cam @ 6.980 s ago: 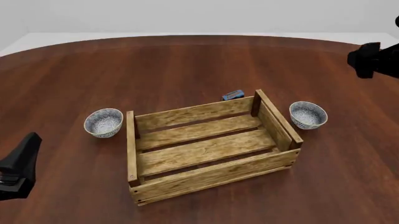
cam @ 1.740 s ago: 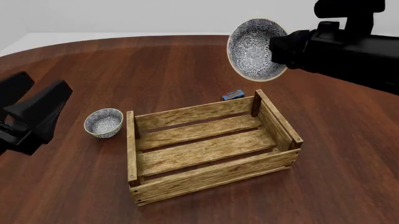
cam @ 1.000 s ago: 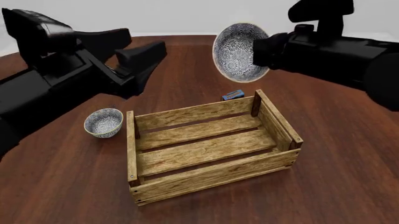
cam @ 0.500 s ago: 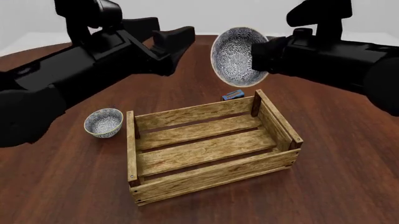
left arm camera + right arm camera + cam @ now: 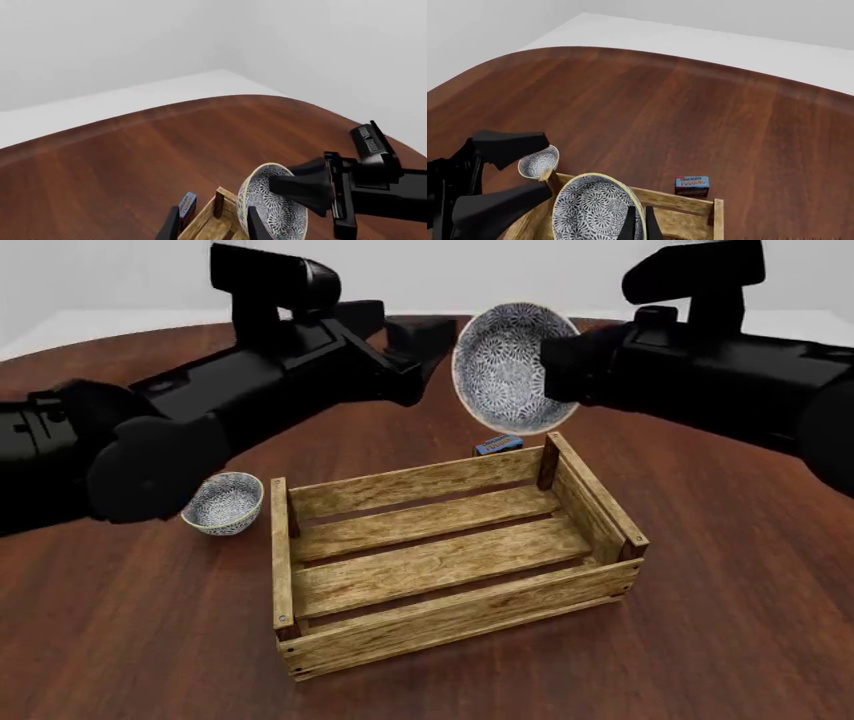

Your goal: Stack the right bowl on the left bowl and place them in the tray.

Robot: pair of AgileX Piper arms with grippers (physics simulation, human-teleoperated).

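My right gripper (image 5: 558, 365) is shut on the rim of the right bowl (image 5: 513, 368), a white bowl with a blue-grey speckled pattern. It holds the bowl tipped on its side, high above the far edge of the tray (image 5: 441, 480), a wooden crate. The right bowl also shows in the right wrist view (image 5: 594, 212) and the left wrist view (image 5: 275, 209). The left bowl (image 5: 222, 502) stands upright on the table left of the tray. My left gripper (image 5: 430, 360) is open and empty, raised just left of the held bowl. Its fingers (image 5: 170, 227) frame the tray's corner (image 5: 215, 224).
A tiny blue box (image 5: 499, 444) lies on the table just behind the tray's far side, below the held bowl. It also shows in the right wrist view (image 5: 692, 185). The round brown table (image 5: 721, 620) spreads around the tray. The tray holds nothing.
My left arm has swung up and to the right, and its open gripper now sits close beside the raised bowl. The right gripper and its bowl have barely shifted.
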